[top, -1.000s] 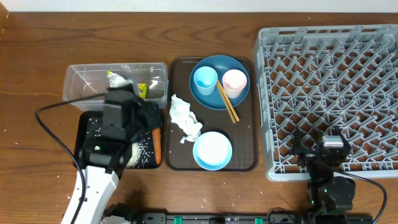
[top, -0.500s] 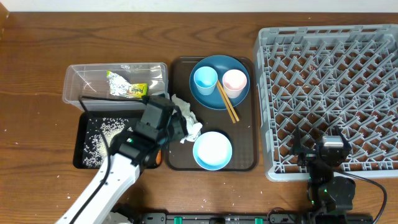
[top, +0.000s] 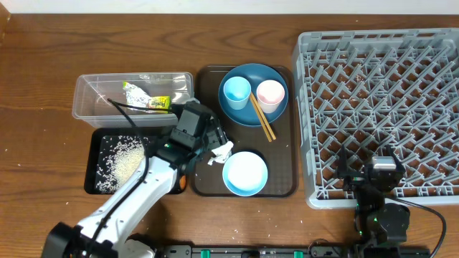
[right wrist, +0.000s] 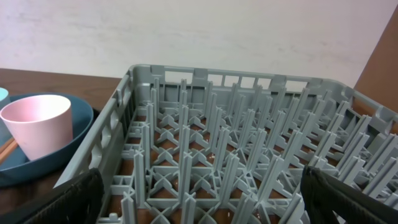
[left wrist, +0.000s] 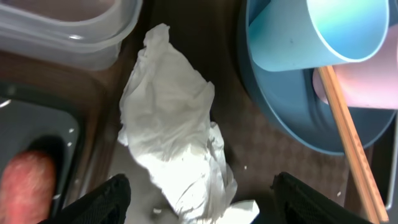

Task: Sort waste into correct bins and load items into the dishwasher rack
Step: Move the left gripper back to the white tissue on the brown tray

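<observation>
My left arm (top: 133, 201) stretches diagonally forward-right, left gripper (left wrist: 202, 196) pointing down, jaws spread wide. Right gripper (right wrist: 202, 199) level, jaws fully apart.

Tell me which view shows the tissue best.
Left wrist: the tissue lies close up, nearly whole and unblocked. Overhead shows only a small end of it past the left arm. Right wrist does not show it.

Robot lab: wooden table (top: 43, 43), bare wall (right wrist: 186, 31).
</observation>
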Motion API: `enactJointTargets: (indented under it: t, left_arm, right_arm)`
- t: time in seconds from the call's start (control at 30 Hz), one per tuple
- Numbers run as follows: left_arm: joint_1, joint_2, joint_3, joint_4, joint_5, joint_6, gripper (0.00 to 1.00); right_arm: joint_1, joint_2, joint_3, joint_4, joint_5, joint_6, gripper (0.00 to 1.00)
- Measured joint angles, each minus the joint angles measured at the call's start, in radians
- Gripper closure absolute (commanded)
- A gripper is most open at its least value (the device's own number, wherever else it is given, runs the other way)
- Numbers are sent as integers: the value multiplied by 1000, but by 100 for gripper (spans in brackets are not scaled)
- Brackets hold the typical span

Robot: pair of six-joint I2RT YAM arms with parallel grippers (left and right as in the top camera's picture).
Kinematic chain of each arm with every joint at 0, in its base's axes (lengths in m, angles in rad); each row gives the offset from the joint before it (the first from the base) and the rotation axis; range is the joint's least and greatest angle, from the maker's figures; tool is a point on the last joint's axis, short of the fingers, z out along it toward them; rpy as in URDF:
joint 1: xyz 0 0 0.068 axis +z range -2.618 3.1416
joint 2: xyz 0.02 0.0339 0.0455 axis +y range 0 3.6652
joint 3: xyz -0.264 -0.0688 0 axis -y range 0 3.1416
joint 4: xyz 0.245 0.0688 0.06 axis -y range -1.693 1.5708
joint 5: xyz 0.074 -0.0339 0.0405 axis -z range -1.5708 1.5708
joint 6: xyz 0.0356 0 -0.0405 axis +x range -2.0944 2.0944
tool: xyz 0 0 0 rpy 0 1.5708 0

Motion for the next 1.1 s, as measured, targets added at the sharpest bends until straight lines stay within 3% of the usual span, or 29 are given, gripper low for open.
enactJointTargets:
  t: [0.13, 0.57, 0.87, 1.1]
  left_arm:
    - [0, 47, 0, 32, -3, 2, 34]
    - [-29, 172, 0, 84, -16, 10, 35]
    - [-138, 175, 0, 97, -200, 13, 34]
    - [-148, 193, 0, 120, -269, 43, 34]
  right_arm:
    - [0, 0, 0, 0, 0, 0, 1]
    - [0, 0, 0, 0, 0, 0, 1]
    - [0, 0, 0, 0, 0, 0, 1]
    - [0, 0, 0, 0, 0, 0, 1]
